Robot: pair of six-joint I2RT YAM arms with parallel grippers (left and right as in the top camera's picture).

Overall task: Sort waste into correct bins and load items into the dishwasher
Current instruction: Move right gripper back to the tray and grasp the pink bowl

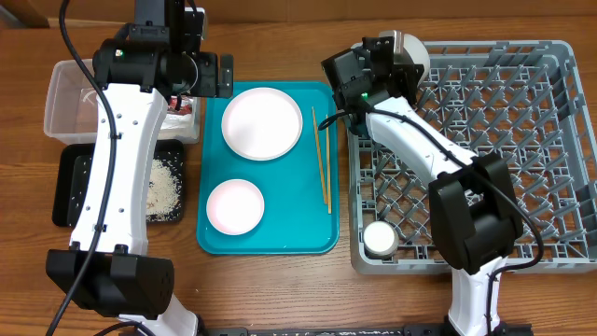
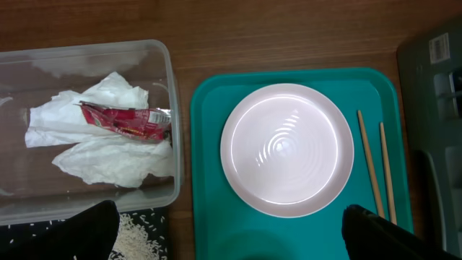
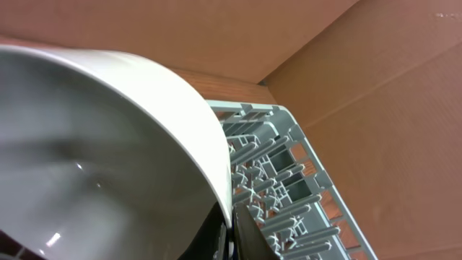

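Observation:
My left gripper [image 1: 207, 75] [image 2: 231, 249] is open and empty, hovering above the gap between the clear tub [image 1: 65, 103] [image 2: 170, 94] and the teal tray. The tub holds crumpled napkins [image 2: 108, 144] and the red wrapper [image 2: 123, 121]. The black tray [image 1: 70, 187] holds rice [image 1: 166, 187] [image 2: 137, 235]. On the teal tray lie the white plate [image 1: 261, 123] [image 2: 287, 150], a white bowl [image 1: 234, 206] and two chopsticks [image 1: 323, 159] [image 2: 374, 170]. My right gripper [image 1: 396, 58] [image 3: 231, 232] is shut on the rim of a pale bowl [image 1: 417, 51] [image 3: 108, 144] over the grey rack's [image 1: 522, 140] [image 3: 289, 188] far left corner.
The teal tray [image 1: 280, 233] [image 2: 209, 180] sits between the bins and the rack. A small white cup [image 1: 380, 239] stands in the rack's near left corner. The right arm stretches across the rack's left side. Brown cardboard walls stand behind the rack.

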